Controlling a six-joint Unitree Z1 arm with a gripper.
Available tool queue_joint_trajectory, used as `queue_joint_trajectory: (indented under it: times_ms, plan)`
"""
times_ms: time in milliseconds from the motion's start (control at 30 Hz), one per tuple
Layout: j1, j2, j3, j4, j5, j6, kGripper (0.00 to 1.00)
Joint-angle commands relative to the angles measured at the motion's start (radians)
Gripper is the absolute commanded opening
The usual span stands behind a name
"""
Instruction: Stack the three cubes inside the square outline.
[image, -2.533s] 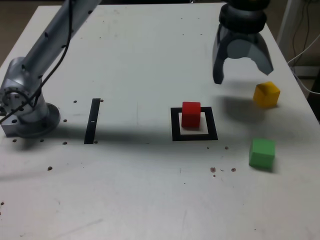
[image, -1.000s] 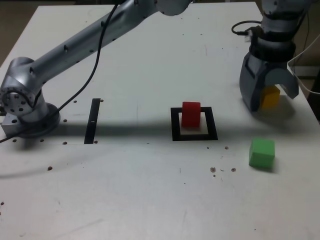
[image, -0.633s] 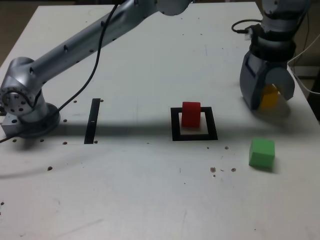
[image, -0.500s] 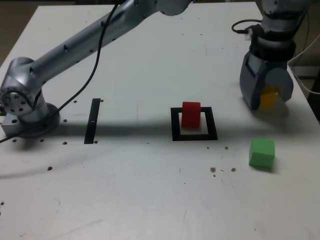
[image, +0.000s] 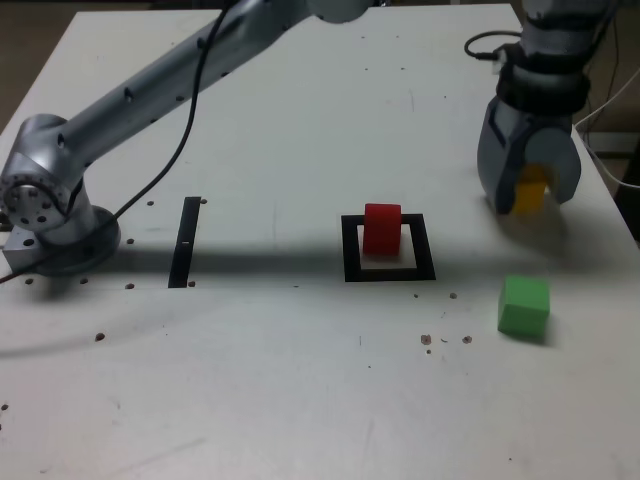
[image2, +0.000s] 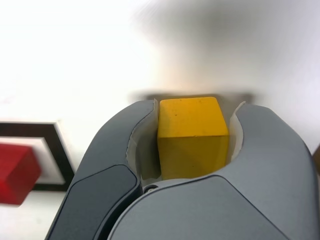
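Pincer (image2: 196, 112) drawn in, yellow cube (image2: 193, 155) held between both fingers. Cube probably light, stiff, not fragile; best gripped centrally on opposite flat faces. In exterior view, from pincer: surface (image: 250, 390) edge near at three o'clock; green cube (image: 524, 306) at six; red cube (image: 382, 229), inside outline (image: 425, 247), between eight and nine. Open room seen toward seven.

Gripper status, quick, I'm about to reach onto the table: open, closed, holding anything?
Gripper: closed on the yellow cube, a finger against each side; whether it is lifted cannot be told.
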Motion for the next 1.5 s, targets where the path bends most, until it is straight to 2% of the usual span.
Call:
queue_joint_trajectory:
  times_ms: [0,200,433,667,867,1067,1467]
  plan:
    - [-0.006,-0.034,0.014,0.020,-0.001,0.009,0.28]
    - [-0.017,-0.120,0.113,0.036,0.000,0.028,0.28]
    - [-0.031,-0.281,0.314,0.018,0.002,0.030,0.28]
    - [-0.067,-0.450,0.543,-0.040,-0.008,0.037,0.28]
    - [-0.101,-0.551,0.704,-0.106,-0.020,0.071,0.28]
    - [-0.114,-0.598,0.791,-0.139,-0.019,0.118,0.28]
    - [-0.115,-0.599,0.921,-0.263,-0.021,0.141,0.28]
